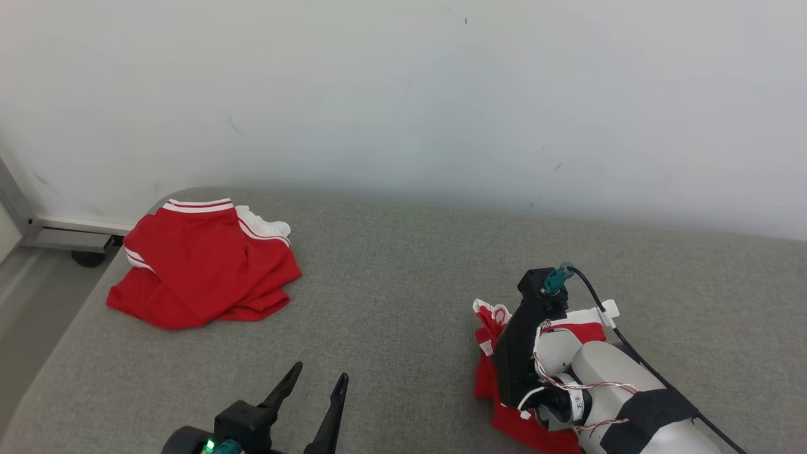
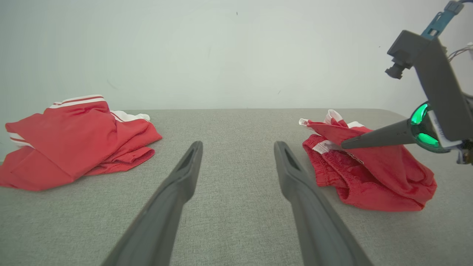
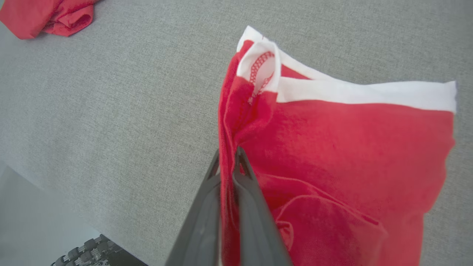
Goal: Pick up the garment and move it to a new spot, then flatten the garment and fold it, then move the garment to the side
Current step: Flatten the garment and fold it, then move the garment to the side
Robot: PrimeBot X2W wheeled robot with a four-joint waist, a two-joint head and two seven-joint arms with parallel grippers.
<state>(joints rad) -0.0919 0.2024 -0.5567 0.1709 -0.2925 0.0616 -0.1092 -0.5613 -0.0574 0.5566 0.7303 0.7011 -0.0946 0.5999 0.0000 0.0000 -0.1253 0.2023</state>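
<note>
So, the right end effector [image 3: 227, 155] is clamped onto a fold of the crumpled red jersey garment with white trim [image 3: 351, 147], which sits around 4 o'clock on the grey fabric-topped desk [image 1: 403, 284]. Meanwhile the left end effector [image 1: 319, 372] is spread wide at 6 o'clock, gripping nothing. A second red-and-white garment [image 1: 202, 271] lies bunched at 10 o'clock.

Grey woven-fabric padded bed top [image 1: 403, 252] — rounded far-left corner, far edge against a white wall [image 1: 403, 94]. Two things lie on it, well apart. Crumpled red garment w/ white-striped bands [image 1: 202, 271]: nr the far-left corner, close to the left edge. Bunched red garment w/ white hem [image 1: 487, 372] — right half, nr the near edge, top fold raised off the fabric.
</note>
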